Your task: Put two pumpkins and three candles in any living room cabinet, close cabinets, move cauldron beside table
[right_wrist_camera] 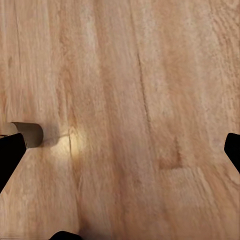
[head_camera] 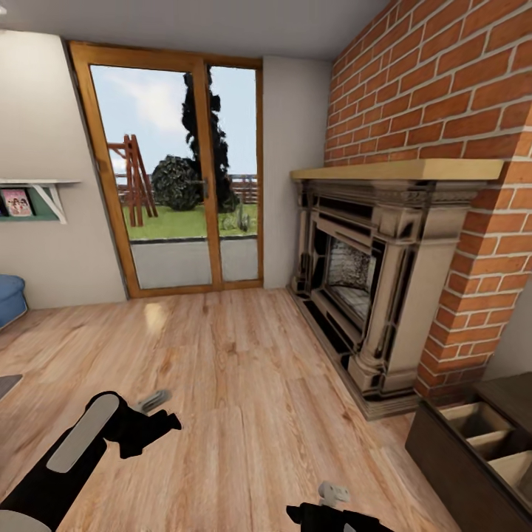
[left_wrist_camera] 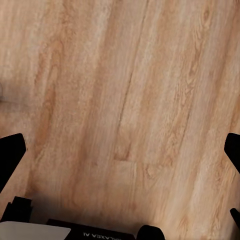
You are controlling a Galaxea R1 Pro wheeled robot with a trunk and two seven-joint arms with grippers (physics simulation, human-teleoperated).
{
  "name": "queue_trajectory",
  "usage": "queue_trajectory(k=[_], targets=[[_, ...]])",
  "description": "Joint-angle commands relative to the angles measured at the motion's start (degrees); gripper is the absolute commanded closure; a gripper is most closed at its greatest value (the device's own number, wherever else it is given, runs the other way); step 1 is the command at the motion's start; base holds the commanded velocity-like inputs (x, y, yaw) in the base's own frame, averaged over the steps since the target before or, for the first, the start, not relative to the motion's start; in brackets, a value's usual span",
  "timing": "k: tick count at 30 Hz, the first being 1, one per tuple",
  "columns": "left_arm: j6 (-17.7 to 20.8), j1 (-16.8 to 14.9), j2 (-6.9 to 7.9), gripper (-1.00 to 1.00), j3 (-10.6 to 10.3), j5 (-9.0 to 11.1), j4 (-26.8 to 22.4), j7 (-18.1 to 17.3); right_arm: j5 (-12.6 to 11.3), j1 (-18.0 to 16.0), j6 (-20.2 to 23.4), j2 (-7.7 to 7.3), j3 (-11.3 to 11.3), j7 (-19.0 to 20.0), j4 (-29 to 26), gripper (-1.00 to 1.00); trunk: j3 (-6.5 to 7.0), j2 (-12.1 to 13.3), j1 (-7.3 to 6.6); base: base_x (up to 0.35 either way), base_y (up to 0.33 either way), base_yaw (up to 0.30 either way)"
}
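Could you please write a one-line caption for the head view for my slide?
Robot facing a glass patio door, stone fireplace on the right, the cabinet open beside it.

The cabinet [head_camera: 473, 451] was seen in the head view at the lower right corner of the room — a low, dark-brown wooden unit standing on the floor just beside the foot of the brick wall and close to the base of the fireplace. Only its near end was caught; the rest was cut off by the picture's edge. A drawer was found pulled out and open — its pale interior was exposed from above and was divided by partitions into several compartments. Nothing could be made out lying in the compartments that showed. A flat dark top was visible behind the opened drawer.
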Motion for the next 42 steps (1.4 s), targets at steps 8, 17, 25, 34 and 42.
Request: queue_trajectory(k=[8, 17, 25, 34, 42], targets=[[-0.02, -0.06, 0.05, -1.00, 0.03, 0.49, 0.48, 0.60, -0.65, -0.05, 0.11, -0.01, 0.32, 0.14, 0.02, -1.00, 0.20, -0.03, -0.01, -0.005, 0.012, 0.252], [-0.01, -0.07, 0.12, -1.00, -0.27, 0.34, 0.73, 0.60, -0.68, -0.05, -2.61, -0.07, 0.32, 0.22, 0.02, -1.00, 0.83, -0.03, -0.01, 0.002, 0.002, 0.161], [-0.02, -0.05, 0.30, -1.00, -0.42, 0.31, 0.75, 0.64, -0.59, -0.05, -3.27, -0.06, 0.39, 0.85, -0.02, -1.00, 1.45, -0.03, -0.01, 0.138, 0.131, 0.012], [0.01, -0.07, 0.76, -1.00, 0.10, -0.37, 2.50, 0.61, -0.71, -0.05, -6.34, -0.04, 4.60, 0.68, 0.01, -1.00, 1.50, -0.03, -0.01, 0.016, 0.103, 0.000], [-0.02, -0.07, 0.76, -1.00, 0.16, -0.43, 3.46, 0.62, -0.74, -0.05, -6.19, -0.06, 4.93, 0.70, 0.02, -1.00, 1.50, -0.03, -0.01, -0.066, 0.121, 0.000]])
